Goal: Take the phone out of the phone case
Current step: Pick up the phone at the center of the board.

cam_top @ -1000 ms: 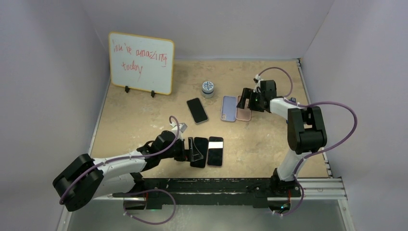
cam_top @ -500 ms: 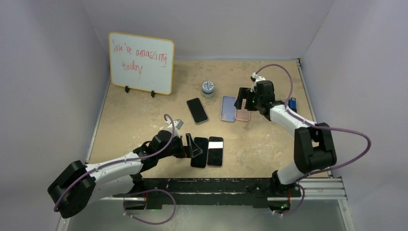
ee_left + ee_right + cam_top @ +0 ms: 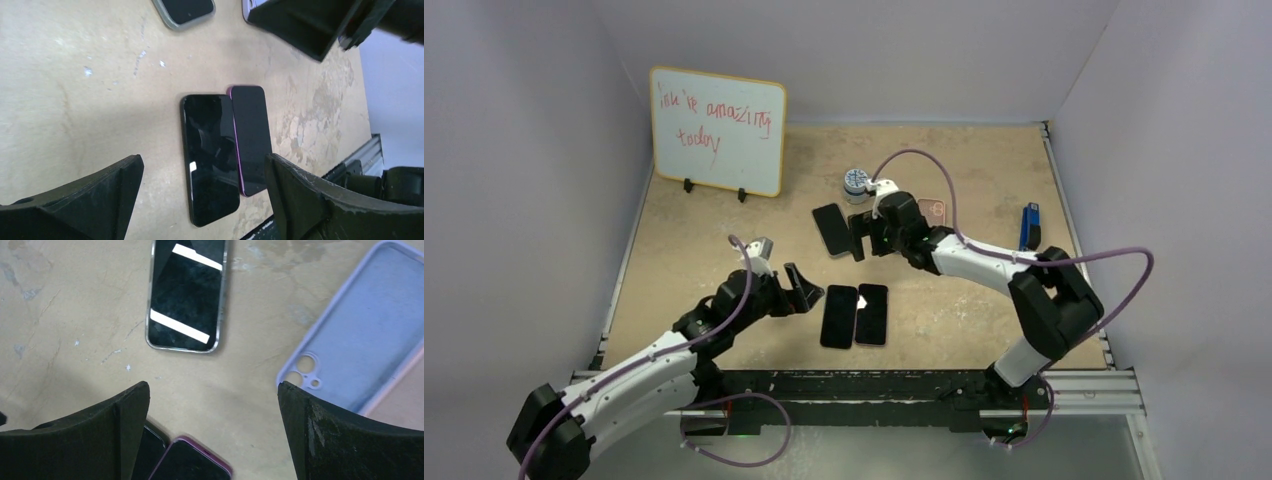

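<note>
The right pincer (image 3: 212, 390) hangs released, its two black fingers spread wide over bare table (image 3: 724, 240). The cased phone (image 3: 186, 295), dark screen up inside a pale clear rim, lies flat just left of those fingertips and free of them. From above, the pincer overlaps only its right edge. To the pincer's right lies an empty lilac case (image 3: 365, 350), inside up with its camera holes showing, and a pink case (image 3: 931, 208) lies on its right.

The left pincer (image 3: 204, 162) is likewise released and holds nothing. It is poised just left of two bare phones that lie touching side by side near the front rail, a black phone (image 3: 210, 157) on the left and a purple-edged phone (image 3: 251, 137) on the right. The cased phone sits farther back than that pair.

Behind it stands a small round jar (image 3: 856, 181), its lid print too small to read. At the far left a whiteboard (image 3: 717, 130) carries red handwriting: "you're amazing today". A blue object (image 3: 1029, 226) lies by the right edge.

A second ago the left pincer was at the black phone and the right one was far right beside the two cases. Since then the left has drawn back off the phones. The right arm has swung left to the cased phone, uncovering the blue object. The three phones lie where they did.
</note>
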`<action>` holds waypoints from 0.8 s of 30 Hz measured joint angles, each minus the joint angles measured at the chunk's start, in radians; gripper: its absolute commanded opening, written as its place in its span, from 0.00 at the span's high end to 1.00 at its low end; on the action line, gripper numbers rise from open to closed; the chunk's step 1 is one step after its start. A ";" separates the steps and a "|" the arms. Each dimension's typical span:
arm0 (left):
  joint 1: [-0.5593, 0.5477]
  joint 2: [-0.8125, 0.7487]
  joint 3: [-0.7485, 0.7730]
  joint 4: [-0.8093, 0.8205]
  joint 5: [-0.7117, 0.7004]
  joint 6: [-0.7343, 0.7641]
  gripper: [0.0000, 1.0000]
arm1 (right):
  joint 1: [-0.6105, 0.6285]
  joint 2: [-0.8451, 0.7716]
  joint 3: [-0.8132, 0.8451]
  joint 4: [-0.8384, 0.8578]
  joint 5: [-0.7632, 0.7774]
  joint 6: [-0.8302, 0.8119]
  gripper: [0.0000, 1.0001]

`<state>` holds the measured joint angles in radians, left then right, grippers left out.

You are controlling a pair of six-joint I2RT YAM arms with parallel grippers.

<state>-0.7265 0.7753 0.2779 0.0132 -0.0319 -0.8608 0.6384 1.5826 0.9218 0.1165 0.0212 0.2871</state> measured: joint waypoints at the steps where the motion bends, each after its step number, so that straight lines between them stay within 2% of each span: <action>1: 0.000 -0.032 0.000 -0.027 -0.022 0.005 0.06 | 0.020 0.021 0.010 0.000 0.014 0.000 0.01; 6: 0.000 -0.175 0.000 -0.149 -0.126 0.019 0.06 | 0.099 0.153 0.113 -0.008 0.085 0.002 0.01; 11: 0.000 -0.251 0.000 -0.237 -0.193 0.035 0.06 | 0.149 0.266 0.234 -0.032 0.154 0.008 0.01; 24: 0.000 -0.315 0.000 -0.296 -0.236 0.058 0.06 | 0.175 0.459 0.456 -0.189 0.298 0.027 0.01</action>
<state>-0.7265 0.4606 0.2779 -0.2825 -0.2680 -0.8024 0.8139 2.0418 1.3781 -0.0727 0.3187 0.3141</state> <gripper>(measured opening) 0.939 0.987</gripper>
